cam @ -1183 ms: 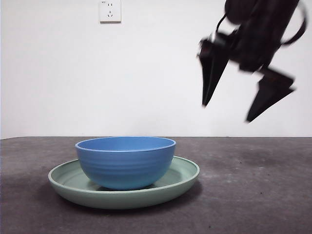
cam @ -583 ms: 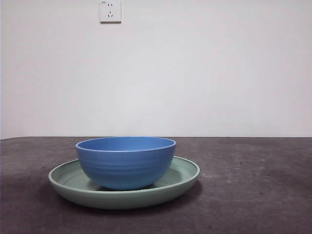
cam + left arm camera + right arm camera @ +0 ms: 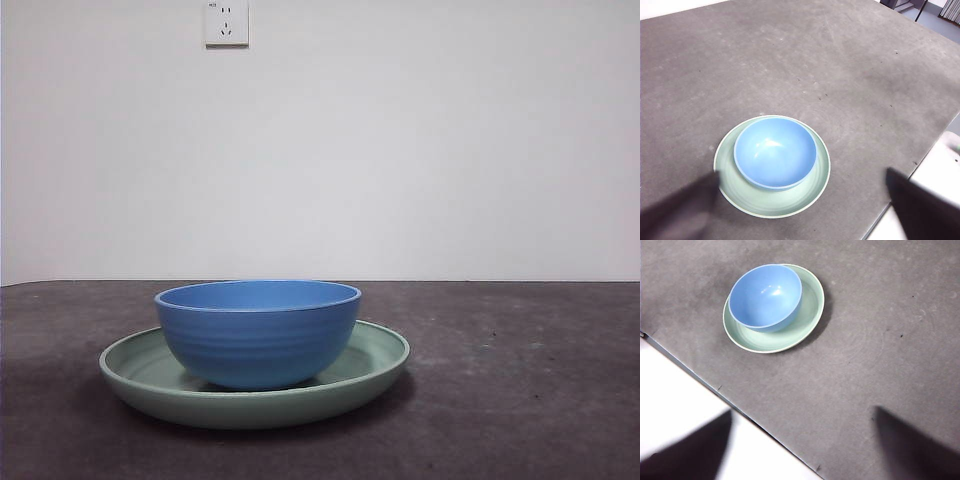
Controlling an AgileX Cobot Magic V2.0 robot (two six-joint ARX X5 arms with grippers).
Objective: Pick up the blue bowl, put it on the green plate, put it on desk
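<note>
Front view shows you the arm that hung upper right a second ago is gone, the blue bowl [image 3: 258, 332] sits inside the green plate [image 3: 375, 362] on the desk [image 3: 520, 400], and both grippers wait high, jaws spread, so placing looks finished.

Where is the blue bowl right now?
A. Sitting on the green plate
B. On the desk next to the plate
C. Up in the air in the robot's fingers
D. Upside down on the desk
A: the blue bowl sits upright on the green plate, and nothing is holding it.
</note>
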